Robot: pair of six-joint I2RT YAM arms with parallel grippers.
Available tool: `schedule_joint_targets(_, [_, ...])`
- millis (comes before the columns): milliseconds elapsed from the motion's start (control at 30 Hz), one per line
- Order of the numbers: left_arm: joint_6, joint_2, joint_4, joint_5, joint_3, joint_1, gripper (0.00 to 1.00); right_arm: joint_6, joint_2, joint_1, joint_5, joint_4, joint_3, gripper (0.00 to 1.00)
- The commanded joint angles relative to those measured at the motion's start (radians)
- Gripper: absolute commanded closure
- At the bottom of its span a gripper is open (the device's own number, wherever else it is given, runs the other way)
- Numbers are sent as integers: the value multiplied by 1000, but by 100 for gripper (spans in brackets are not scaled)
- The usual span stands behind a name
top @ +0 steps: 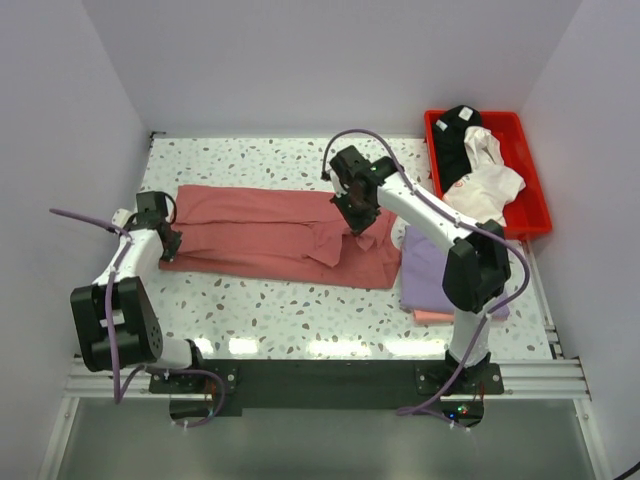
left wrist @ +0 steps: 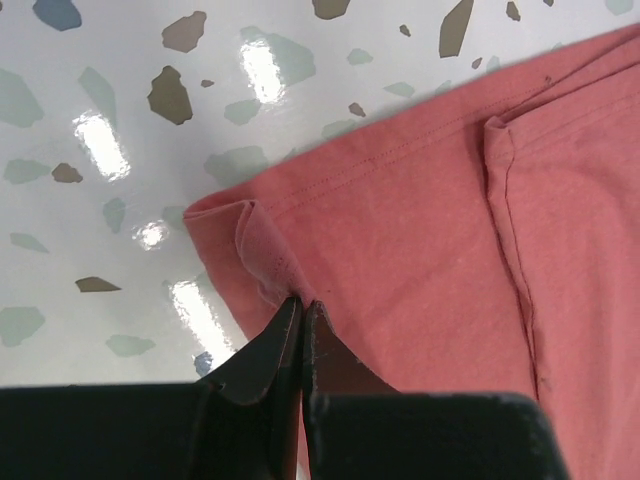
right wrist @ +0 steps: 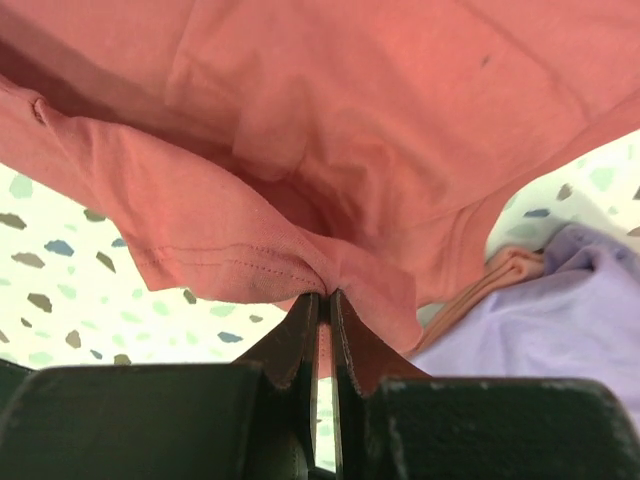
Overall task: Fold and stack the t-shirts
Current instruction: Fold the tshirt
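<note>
Top external view: the dusty red cloth t-shirt (top: 260, 235) lies spread across the middle of the speckled white terrazzo table (top: 300, 310). The left gripper (left wrist: 303, 300) pinches its table-left corner (jaws closed on cloth), and the right gripper (right wrist: 325, 293) clamps its other end, raised off the table.

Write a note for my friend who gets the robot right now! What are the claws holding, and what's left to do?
Left claw: shut on the left-end corner of the red t-shirt.
Right claw: shut on the same shirt near its right end, lifting a bunch of it off the table.
Done: the lavender t-shirt lies folded on a pale pink t-shirt, at the right.
Left: finish folding the red one and stack it. Then do the white t-shirt and black t-shirt, both crumpled in the red tray.
</note>
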Motion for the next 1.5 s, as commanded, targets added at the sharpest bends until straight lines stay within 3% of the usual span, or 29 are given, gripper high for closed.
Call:
schedule_joint_targets(0, [7,30,48,-18,60,-1,100,-49,50,-19,31,-70,109,95])
schedule_joint_targets(433, [-2,186,15,-79,181,1,100,-165,267,-95,44,-162,412,89])
schedule_joint_targets(600, [5,248,33,-84,214,1,99,-301,350,-96,54,-119,491,89])
schedule_joint_targets(667, [7,277,29,-82,229,1,93,-386,379,-98,57,-67,508,89])
schedule_joint_targets(800, [7,281,21,-91,234,2,42,-484,433,-98,69,3,558,86])
schedule_joint_targets(900, [12,243,10,-119,238,1,7,-533,453,-99,120,92,546,69])
schedule_joint_targets(933, [13,219,-1,-131,240,1,0,-533,461,-98,128,108,549,64])
schedule_joint_targets(1100, [25,137,-16,-128,257,2,0,-403,413,-99,218,174,528,39])
schedule_joint_targets(1167, [53,102,-1,-88,255,1,0,-307,366,-98,214,209,509,21])
schedule_joint_targets(1200, [62,82,7,-43,252,-4,0,-265,303,-98,209,227,464,1])
schedule_joint_targets(1267, [108,70,53,13,237,-12,0,-137,214,-99,140,269,372,1])
schedule_joint_targets(1300, [111,64,65,49,229,-28,0,-81,118,-99,101,340,239,1])
schedule_joint_targets(1333, [125,62,100,71,208,-41,0,16,75,-98,-24,379,166,1])
schedule_joint_targets(1467, [186,91,235,204,142,-96,0,249,-82,-98,-256,618,-185,1])
